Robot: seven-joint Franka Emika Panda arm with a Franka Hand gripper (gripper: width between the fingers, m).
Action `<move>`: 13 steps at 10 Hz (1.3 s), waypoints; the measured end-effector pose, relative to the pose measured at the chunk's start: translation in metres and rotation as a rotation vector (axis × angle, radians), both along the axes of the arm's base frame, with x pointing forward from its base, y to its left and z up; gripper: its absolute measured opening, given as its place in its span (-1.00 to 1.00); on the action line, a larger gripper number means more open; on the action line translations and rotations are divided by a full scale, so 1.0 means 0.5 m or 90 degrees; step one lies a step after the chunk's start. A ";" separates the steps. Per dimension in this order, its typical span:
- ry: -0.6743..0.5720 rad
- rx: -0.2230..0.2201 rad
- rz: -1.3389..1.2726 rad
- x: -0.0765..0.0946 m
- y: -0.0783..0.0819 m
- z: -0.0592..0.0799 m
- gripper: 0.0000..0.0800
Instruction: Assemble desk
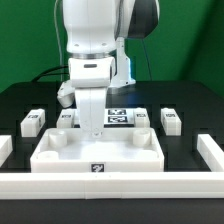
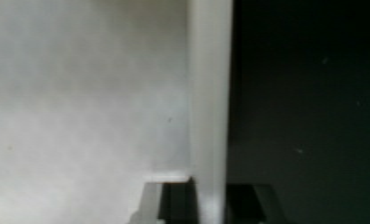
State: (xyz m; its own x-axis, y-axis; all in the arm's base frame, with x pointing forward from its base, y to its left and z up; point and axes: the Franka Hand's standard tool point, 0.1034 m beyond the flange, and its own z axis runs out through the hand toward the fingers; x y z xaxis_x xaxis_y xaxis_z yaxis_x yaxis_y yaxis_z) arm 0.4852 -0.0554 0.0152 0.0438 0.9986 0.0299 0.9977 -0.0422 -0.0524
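The desk panel (image 1: 97, 152) is a large white rectangle with a raised rim and corner sockets, lying flat on the black table. My gripper (image 1: 92, 128) is down at the panel's far rim. In the wrist view the gripper (image 2: 212, 192) straddles the rim (image 2: 210, 90), with one dark finger (image 2: 171, 203) on the panel side and the other on the table side. The jaws press against the rim with no gap showing. Several short white legs stand behind the panel: two on the exterior view's left (image 1: 33, 122) (image 1: 66, 118) and two on its right (image 1: 143, 118) (image 1: 170, 120).
The marker board (image 1: 120, 115) lies behind the panel, partly hidden by the arm. White border rails run along the front (image 1: 110, 186), the exterior view's left (image 1: 5, 148) and its right (image 1: 210, 150). A green backdrop stands behind the table.
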 end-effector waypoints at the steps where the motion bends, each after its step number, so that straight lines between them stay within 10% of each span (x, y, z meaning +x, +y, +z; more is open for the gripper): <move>1: -0.012 0.004 -0.003 0.040 0.040 0.003 -0.86; 6: -0.005 0.023 -0.018 0.076 0.152 0.001 -0.86; 10: 0.011 0.024 -0.011 0.076 0.163 0.001 -0.85; 13: 0.012 0.024 -0.012 0.075 0.162 -0.001 -0.31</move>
State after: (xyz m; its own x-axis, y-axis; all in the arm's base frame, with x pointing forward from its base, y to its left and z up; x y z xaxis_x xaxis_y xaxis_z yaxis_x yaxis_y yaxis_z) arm 0.5226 0.0258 0.0147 0.0629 0.9958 0.0664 0.9956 -0.0580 -0.0732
